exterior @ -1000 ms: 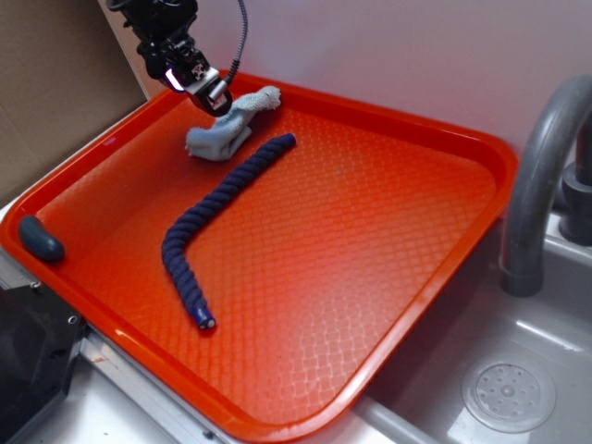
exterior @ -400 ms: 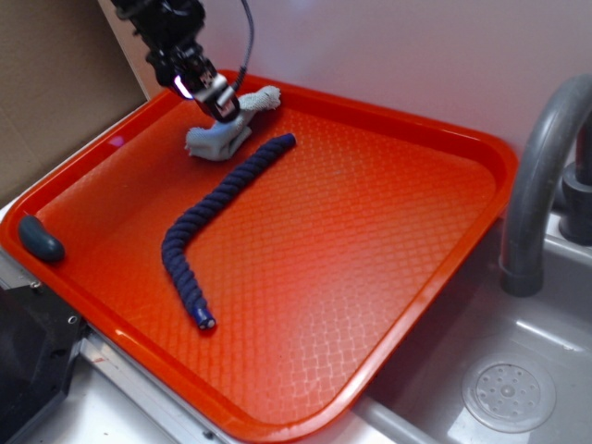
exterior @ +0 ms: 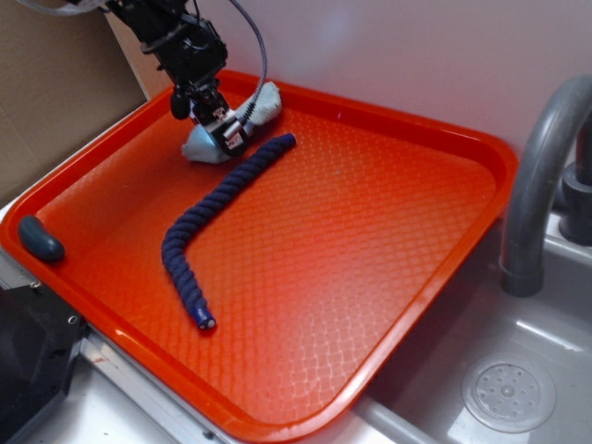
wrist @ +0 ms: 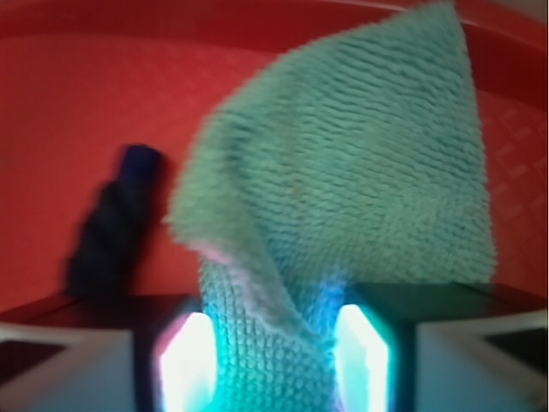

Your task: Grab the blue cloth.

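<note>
Claw (exterior: 219,131) has dropped onto blue cloth (exterior: 259,104) beside rope (exterior: 217,199); terry sits between both fingers, narrow gap, grasp likely seated.

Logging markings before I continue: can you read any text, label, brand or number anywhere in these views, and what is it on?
None: no readable text in either view.
The orange tray, blue cloth, navy rope and faucet show no markings.
</note>
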